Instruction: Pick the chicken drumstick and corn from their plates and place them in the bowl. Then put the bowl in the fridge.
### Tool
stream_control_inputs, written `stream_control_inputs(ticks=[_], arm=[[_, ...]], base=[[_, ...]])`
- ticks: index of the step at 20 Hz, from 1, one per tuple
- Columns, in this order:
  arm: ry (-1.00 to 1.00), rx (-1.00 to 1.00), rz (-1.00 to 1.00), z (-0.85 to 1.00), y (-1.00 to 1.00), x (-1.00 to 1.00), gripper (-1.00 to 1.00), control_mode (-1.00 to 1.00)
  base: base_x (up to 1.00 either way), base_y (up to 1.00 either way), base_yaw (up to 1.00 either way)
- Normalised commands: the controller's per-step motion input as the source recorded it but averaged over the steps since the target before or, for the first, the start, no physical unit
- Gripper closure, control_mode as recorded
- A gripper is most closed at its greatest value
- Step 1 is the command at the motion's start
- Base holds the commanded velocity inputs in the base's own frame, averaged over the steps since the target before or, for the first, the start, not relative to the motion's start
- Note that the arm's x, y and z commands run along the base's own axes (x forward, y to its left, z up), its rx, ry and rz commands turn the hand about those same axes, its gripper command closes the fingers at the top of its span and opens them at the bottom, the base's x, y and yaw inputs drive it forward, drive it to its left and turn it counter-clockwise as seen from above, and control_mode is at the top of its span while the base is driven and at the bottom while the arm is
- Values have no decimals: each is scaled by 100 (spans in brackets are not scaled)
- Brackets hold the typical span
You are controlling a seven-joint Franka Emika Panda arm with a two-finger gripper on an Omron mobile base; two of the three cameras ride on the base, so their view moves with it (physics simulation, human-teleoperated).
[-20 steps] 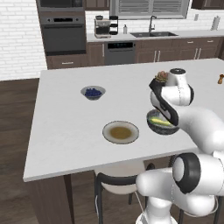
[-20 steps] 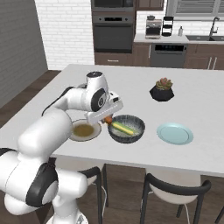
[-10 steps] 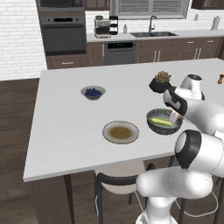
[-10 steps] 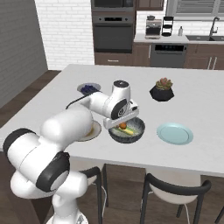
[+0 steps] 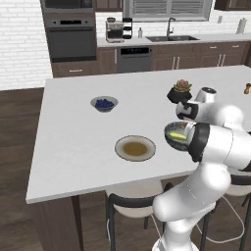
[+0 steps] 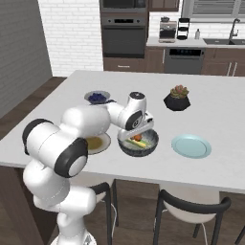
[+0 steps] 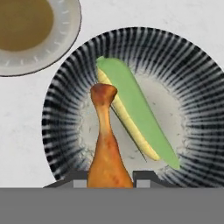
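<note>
In the hand view the orange-brown chicken drumstick [image 7: 107, 148] hangs between my fingertips, with my gripper [image 7: 110, 177] shut on its thick end. Its thin end points over the dark speckled bowl [image 7: 65, 87]. The yellow-green corn [image 7: 131, 113] lies diagonally inside that bowl. From the right base view my gripper [image 6: 136, 133] is low over the bowl [image 6: 143, 149], with the drumstick [image 6: 138, 138] and the corn [image 6: 136, 142] inside its rim. The tan plate [image 6: 98, 142] with a brown centre sits bare just left of the bowl, the light blue plate [image 6: 191, 146] to the right. The fridge is out of view.
A small blueberry bowl [image 5: 104, 103] stands at the back left of the island, and a black plant pot [image 5: 180, 92] behind the bowl [image 5: 172, 138]. Dark stools [image 6: 191, 210] line the island's near edge. My own arm covers part of the bowl in the left base view.
My gripper has carried the drumstick from beside the tan plate to over the bowl and has come down low into it. The corn has not moved.
</note>
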Motion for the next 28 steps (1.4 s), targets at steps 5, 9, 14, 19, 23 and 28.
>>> stream_control_inputs(ticks=[5,9,14,19,23,28], arm=[[5,0,0,-38,0,9,100,-100],[7,0,0,-38,1,29,-100,-100],[3,0,0,-15,0,25,-100,-100],[-2,0,0,1,0,-1,-100,-100],[-9,4,-8,37,0,-49,-100,-100],[-1,15,-42,48,0,-62,-100,-100]], base=[[0,0,0],[0,0,0],[0,0,0],[0,0,0],[0,0,0],[0,0,0]])
